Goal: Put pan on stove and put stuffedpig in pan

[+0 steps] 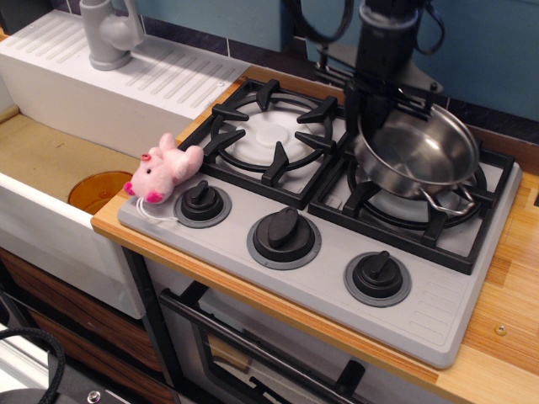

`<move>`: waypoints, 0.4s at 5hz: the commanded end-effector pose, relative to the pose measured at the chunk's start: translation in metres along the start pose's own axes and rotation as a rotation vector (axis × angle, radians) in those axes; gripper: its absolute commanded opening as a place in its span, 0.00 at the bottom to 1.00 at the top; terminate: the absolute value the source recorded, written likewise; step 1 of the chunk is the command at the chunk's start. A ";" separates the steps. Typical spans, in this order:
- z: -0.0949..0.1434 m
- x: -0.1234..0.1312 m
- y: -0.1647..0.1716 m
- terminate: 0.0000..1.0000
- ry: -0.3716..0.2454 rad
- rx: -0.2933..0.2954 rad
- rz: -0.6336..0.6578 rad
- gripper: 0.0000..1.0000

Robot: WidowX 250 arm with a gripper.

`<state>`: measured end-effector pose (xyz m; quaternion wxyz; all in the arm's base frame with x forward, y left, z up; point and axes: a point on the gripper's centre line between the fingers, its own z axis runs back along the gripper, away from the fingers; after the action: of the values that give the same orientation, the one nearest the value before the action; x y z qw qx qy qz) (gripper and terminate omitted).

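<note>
The shiny steel pan (pixel 418 156) is over the right burner of the grey stove (pixel 438 307), tipped slightly, with one wire handle (pixel 446 202) facing front. My gripper (pixel 368 109) comes down from above at the pan's back left rim and appears shut on it; the dark fingers hide the far handle. The pink stuffedpig (pixel 164 172) lies on the stove's front left corner, beside the left knob (pixel 202 202), well to the left of the gripper.
The left burner grate (pixel 274 135) is bare. A white sink (pixel 50 160) with an orange bowl in it and a grey faucet (pixel 109 34) lies left of the stove. Wooden counter (pixel 505 303) runs along the right.
</note>
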<state>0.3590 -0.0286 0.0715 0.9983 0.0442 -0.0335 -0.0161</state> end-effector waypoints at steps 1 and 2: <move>0.082 0.005 0.018 0.00 -0.058 0.048 -0.008 0.00; 0.088 0.007 0.037 0.00 -0.051 0.061 -0.039 0.00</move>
<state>0.3553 -0.0025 0.1356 0.9962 0.0728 -0.0154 -0.0451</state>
